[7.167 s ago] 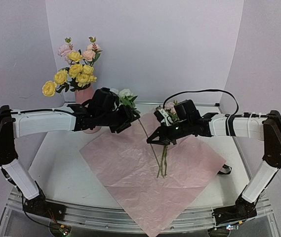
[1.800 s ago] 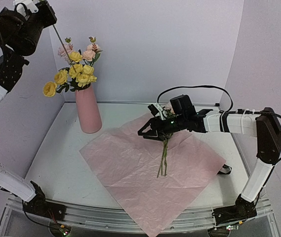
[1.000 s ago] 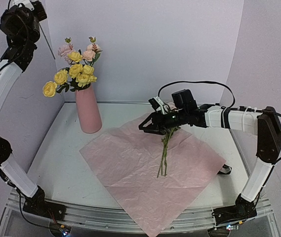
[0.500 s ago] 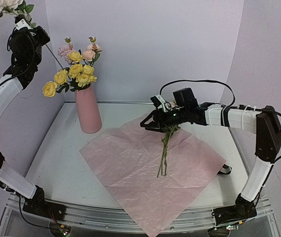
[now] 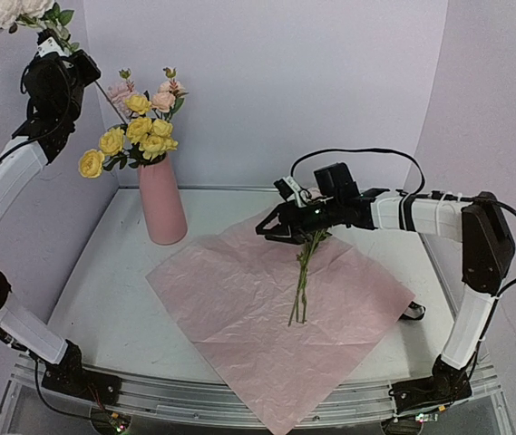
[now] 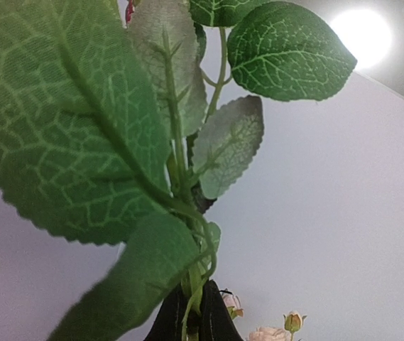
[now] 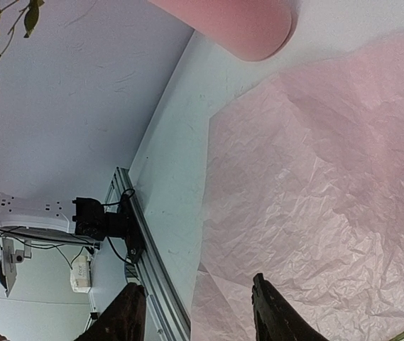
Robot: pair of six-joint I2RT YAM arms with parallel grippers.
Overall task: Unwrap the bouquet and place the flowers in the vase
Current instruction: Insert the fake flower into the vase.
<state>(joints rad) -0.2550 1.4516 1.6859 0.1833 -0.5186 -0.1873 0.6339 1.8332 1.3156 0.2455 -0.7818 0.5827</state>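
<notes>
left arm stretched way up, left end effector [image 5: 52,47] clamped on cream flower [image 5: 8,11] stem, high beside vase [image 5: 161,201]; right arm reaching low across pink paper [image 5: 258,317], right end effector [image 5: 271,228] with jaws apart, near loose stems [image 5: 301,283] lying on it

Left arm: raised high at 10 o'clock, left gripper [image 5: 51,43] pointing up, jaws closed on a flower stem [image 6: 176,142]. Right arm: stretched low from 3 o'clock toward centre, right gripper [image 5: 269,230] pointing to 9 o'clock, jaws half apart.
</notes>
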